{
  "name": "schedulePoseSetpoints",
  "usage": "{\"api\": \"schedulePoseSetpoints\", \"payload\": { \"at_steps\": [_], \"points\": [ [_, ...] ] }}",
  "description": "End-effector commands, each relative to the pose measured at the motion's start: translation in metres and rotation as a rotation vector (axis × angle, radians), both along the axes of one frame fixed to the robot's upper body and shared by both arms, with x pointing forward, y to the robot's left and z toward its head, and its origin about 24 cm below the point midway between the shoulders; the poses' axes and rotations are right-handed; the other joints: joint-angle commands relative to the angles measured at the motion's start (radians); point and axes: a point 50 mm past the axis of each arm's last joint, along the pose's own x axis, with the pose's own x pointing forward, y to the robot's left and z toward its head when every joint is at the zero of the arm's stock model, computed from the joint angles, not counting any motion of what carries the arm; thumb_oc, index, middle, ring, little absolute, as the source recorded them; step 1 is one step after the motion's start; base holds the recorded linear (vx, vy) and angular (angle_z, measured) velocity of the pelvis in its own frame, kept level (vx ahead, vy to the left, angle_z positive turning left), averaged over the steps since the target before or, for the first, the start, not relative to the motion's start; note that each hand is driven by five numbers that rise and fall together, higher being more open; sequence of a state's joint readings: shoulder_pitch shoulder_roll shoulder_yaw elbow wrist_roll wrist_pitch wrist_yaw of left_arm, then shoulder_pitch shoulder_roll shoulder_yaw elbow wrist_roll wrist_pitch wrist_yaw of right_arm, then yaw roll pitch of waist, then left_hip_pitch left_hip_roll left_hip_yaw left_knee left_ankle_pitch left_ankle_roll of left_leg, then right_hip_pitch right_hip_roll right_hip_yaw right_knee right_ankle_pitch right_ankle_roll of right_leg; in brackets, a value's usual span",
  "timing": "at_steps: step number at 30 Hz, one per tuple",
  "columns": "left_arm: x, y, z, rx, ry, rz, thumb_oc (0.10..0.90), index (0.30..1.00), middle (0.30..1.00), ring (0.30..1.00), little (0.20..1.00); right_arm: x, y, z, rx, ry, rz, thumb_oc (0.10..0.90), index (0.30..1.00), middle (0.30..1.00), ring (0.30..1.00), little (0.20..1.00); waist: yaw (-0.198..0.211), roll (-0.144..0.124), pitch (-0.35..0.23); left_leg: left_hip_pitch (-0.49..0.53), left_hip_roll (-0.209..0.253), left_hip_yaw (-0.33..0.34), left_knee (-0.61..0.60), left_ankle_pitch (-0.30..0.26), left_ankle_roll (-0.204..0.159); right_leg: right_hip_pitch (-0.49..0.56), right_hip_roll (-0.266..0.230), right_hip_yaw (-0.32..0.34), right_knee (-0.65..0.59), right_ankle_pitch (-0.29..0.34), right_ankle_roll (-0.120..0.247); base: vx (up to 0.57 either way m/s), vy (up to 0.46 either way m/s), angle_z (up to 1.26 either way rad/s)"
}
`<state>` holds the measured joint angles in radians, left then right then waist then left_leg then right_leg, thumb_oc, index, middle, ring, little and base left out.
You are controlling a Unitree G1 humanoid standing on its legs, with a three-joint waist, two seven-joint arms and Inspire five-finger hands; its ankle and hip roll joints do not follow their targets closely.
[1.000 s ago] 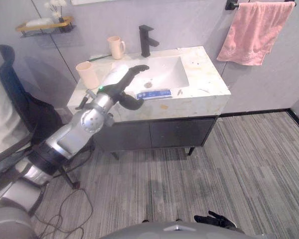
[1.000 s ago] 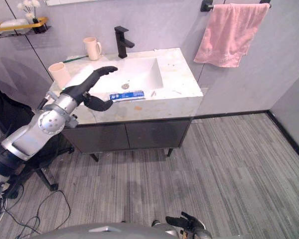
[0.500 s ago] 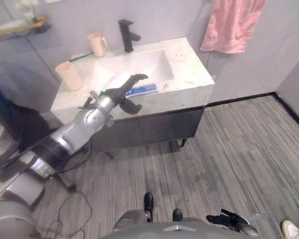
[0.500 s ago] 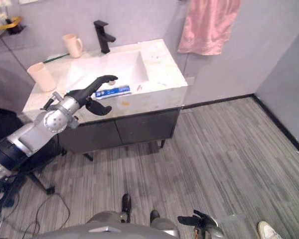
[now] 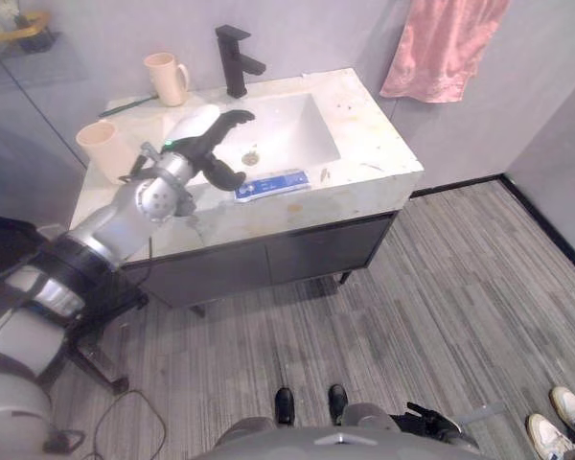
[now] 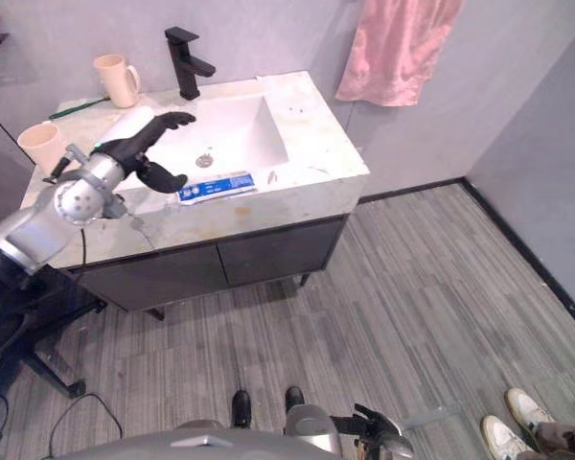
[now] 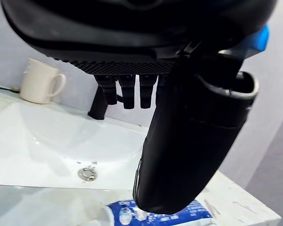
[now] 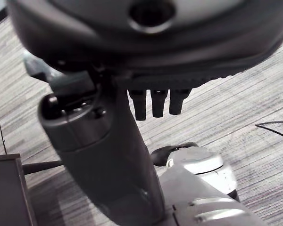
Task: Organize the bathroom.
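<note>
Marble-topped and pale, the vanity counter [image 5: 383,172] carries a white basin [image 5: 278,134] beneath a black faucet [image 5: 232,59], with a blue toothpaste tube [image 5: 273,184] laid flat on the front ledge between the basin and the counter's edge. Two cream cups are stood apart: one cup [image 5: 103,149] at the counter's left end, one mug [image 5: 163,77] at the back beside a green toothbrush [image 5: 126,103]. A pink towel [image 5: 441,43] is hung on the wall to the right. The left hand [image 5: 209,144] is held over the basin's near-left rim, fingers straight and spread, thumb dropped toward the tube, with nothing gripped; whether the thumb touches the tube cannot be told. The right hand [image 8: 151,101] is hung low over the grey plank floor [image 5: 441,326], its fingers straight and empty. If the tube is judged the next thing to be tidied, a low, flat tube so near the edge could be nudged off the counter by a sideways approach, or pushed into the basin by the descending thumb. The nearby cup could be toppled if the forearm were swung wide. A person's shoes [image 5: 556,426] are seen at the floor's lower right, so a fallen item might be stepped upon.
</note>
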<state>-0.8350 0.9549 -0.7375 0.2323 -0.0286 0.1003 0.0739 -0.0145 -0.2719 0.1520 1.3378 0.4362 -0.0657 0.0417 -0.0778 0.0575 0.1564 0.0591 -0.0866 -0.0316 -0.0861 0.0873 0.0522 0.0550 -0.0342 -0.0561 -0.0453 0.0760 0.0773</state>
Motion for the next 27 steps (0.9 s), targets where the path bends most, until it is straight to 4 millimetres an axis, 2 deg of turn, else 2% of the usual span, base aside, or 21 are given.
{"api": "schedulePoseSetpoints", "payload": {
  "at_steps": [1, 6, 12, 18, 22, 27],
  "points": [
    [0.007, 0.0, 0.063, -0.013, -0.161, -0.007, 0.8, 0.9, 0.9, 0.9, 0.9, 0.008, -0.01, 0.005, -0.013, -0.03, 0.02, 0.8, 0.9, 0.9, 0.9, 0.9, 0.005, 0.003, -0.072, 0.03, -0.025, 0.058, -0.001, -0.046, 0.008, -0.075, -0.001, 0.013, -0.023, 0.094, 0.051, 0.06, -0.029, 0.09],
    [0.012, 0.01, 0.041, 0.033, -0.027, 0.039, 0.8, 0.9, 0.9, 0.9, 0.9, 0.012, -0.01, 0.006, -0.016, -0.036, 0.043, 0.8, 0.9, 0.9, 0.9, 0.9, 0.008, 0.001, -0.085, 0.039, -0.022, 0.055, -0.001, -0.063, 0.012, -0.05, 0.004, 0.004, -0.028, 0.073, 0.047, 0.07, -0.039, 0.02],
    [0.012, 0.017, 0.037, 0.08, -0.088, 0.089, 0.8, 0.9, 0.9, 0.9, 0.9, 0.015, -0.007, 0.005, -0.008, -0.024, 0.065, 0.8, 0.9, 0.9, 0.9, 0.9, 0.024, -0.003, -0.1, 0.033, -0.022, 0.049, -0.001, -0.056, 0.013, -0.037, 0.008, -0.002, -0.037, 0.065, 0.035, 0.01, -0.048, 0.03],
    [0.01, 0.034, 0.041, 0.059, -0.132, 0.121, 0.8, 0.9, 0.9, 0.9, 0.9, 0.017, -0.004, 0.005, 0.0, -0.02, 0.088, 0.8, 0.9, 0.9, 0.9, 0.9, 0.04, -0.003, -0.112, 0.041, -0.012, 0.047, -0.001, -0.063, 0.006, -0.012, 0.013, -0.017, -0.042, 0.039, 0.027, 0.0, -0.049, 0.05],
    [0.009, 0.034, 0.032, 0.024, -0.076, 0.094, 0.8, 0.9, 0.9, 0.9, 0.9, 0.019, -0.005, 0.005, -0.002, -0.014, 0.096, 0.8, 0.9, 0.9, 0.9, 0.9, 0.046, 0.0, -0.116, 0.042, -0.007, 0.048, -0.001, -0.061, 0.001, -0.009, 0.014, -0.022, -0.042, 0.032, 0.023, -0.01, -0.041, 0.04],
    [0.01, 0.029, 0.01, -0.007, -0.02, 0.08, 0.8, 0.9, 0.9, 0.9, 0.9, 0.022, -0.003, 0.005, -0.008, -0.001, 0.123, 0.8, 0.9, 0.9, 0.9, 0.9, 0.051, 0.002, -0.122, 0.044, 0.0, 0.048, 0.001, -0.06, -0.005, -0.005, 0.017, -0.025, -0.042, 0.023, 0.019, -0.01, -0.039, 0.01]
  ]
}}
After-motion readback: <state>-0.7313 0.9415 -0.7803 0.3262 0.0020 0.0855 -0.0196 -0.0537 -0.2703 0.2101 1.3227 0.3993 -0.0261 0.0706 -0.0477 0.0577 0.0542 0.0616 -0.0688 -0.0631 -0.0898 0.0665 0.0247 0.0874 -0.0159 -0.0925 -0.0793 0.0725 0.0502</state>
